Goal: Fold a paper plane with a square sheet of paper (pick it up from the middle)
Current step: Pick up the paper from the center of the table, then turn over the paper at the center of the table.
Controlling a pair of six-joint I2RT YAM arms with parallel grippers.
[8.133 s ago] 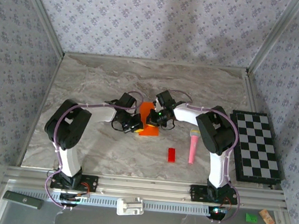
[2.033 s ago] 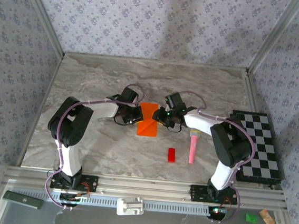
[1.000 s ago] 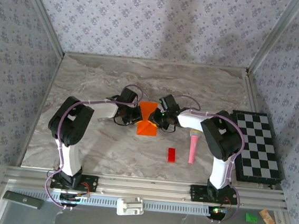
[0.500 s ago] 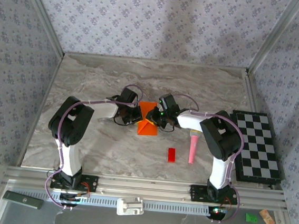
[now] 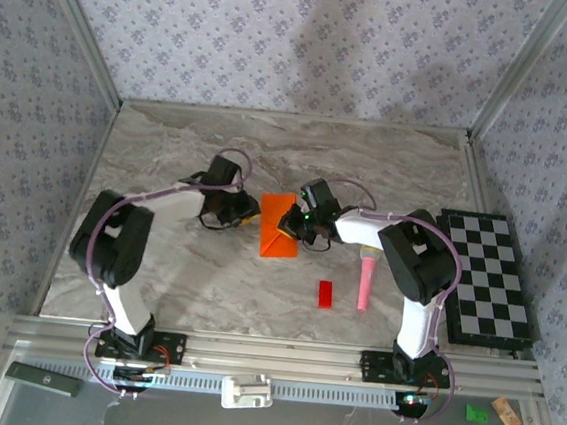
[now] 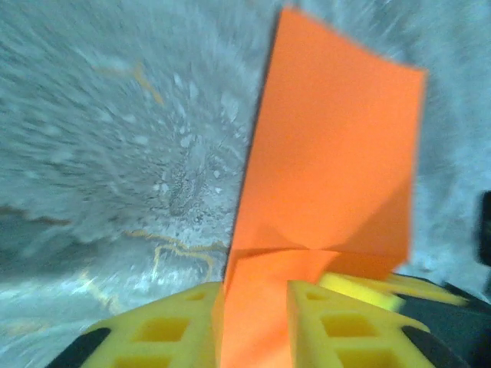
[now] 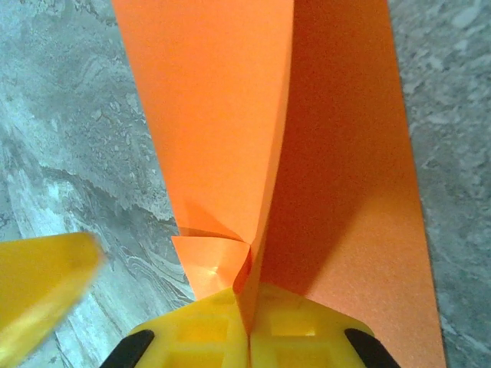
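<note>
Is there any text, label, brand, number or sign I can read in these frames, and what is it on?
None can be read.
The orange paper, red block, pink microphone and chessboard show no print.
The dark bar and green tag below the table edge are too small to tell.

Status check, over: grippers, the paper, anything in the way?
Left gripper open beside the orange sheet. Right gripper shut on its raised fold. Red block, pink microphone lie apart from it.
</note>
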